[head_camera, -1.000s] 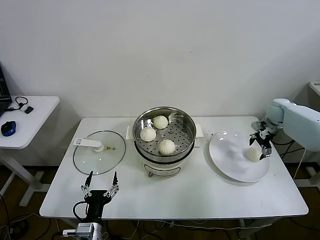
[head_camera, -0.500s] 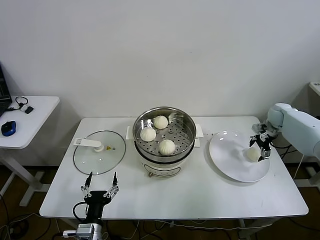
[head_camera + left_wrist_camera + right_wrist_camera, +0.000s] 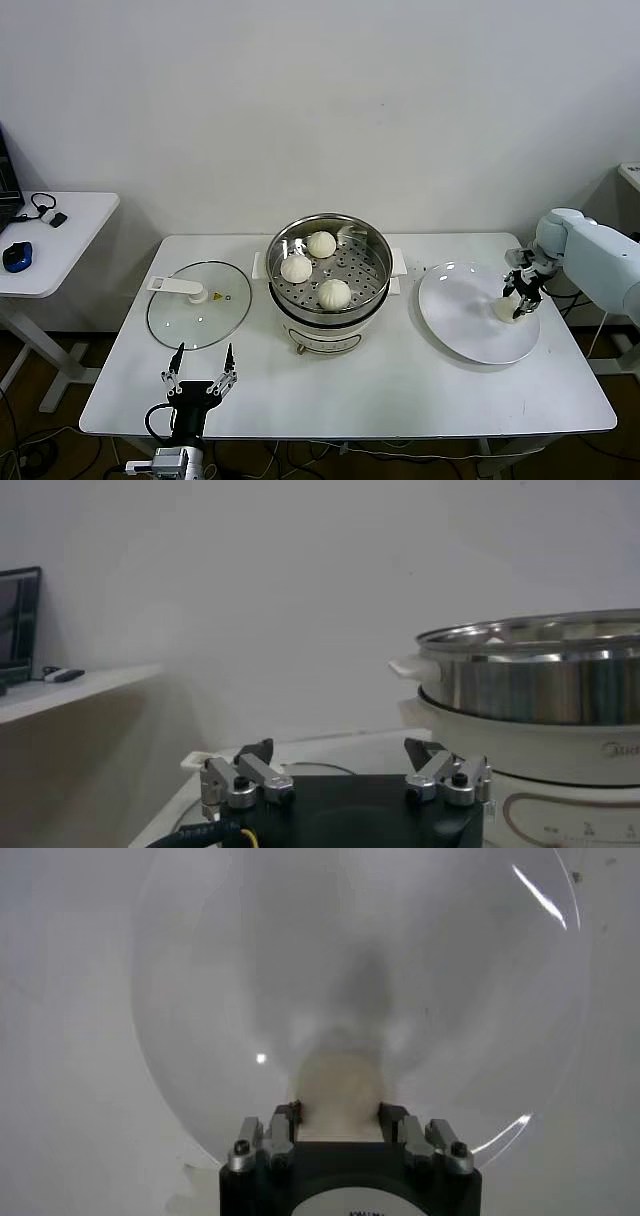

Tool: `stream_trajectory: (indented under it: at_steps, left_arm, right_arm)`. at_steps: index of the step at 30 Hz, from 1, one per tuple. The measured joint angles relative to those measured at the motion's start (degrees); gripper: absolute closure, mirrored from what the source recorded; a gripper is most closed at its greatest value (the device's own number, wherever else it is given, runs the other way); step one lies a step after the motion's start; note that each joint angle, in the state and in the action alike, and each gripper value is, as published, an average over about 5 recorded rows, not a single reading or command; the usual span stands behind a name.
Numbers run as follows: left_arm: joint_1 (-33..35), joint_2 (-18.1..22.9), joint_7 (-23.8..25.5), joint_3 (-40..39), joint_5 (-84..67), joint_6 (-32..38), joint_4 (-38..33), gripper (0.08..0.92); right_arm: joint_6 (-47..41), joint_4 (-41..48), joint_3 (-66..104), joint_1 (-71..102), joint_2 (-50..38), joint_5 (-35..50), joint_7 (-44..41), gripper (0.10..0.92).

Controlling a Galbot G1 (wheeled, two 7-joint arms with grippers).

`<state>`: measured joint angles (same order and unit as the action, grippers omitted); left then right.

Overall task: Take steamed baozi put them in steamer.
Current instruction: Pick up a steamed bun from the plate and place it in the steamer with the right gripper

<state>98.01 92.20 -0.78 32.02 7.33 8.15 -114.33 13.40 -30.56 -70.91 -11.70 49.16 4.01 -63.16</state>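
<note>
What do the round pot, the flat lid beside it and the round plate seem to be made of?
Round shiny pot: polished steel by its mirror-like wall, on a white, probably plastic base.
Flat round lid: clear glass, since the table shows through; white handle, likely plastic.
White round plate: glossy, perhaps ceramic or glass.

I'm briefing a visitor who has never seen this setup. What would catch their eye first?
Probably the open steel steamer at the middle of the table, with three baozi on its perforated tray. Next, the right hand shut on the last baozi on the white plate to the right. The glass lid lies flat left of the steamer.
</note>
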Motion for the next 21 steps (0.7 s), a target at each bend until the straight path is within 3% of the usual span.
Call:
stream_trajectory:
  at_steps: [11, 21]
  left_arm:
    - [-0.21, 0.0, 0.08, -0.23, -0.2, -0.09, -0.34, 0.177]
    - [-0.62, 0.0, 0.68, -0.87, -1.32, -0.8, -1.44, 0.177]
  right_arm:
    - [-2.21, -5.6, -5.44, -5.69, -1.92, 2.93, -0.05, 0.474]
    - [-7.59, -19.33, -20.69, -22.71, -1.49, 14.95, 0.51, 0.474]
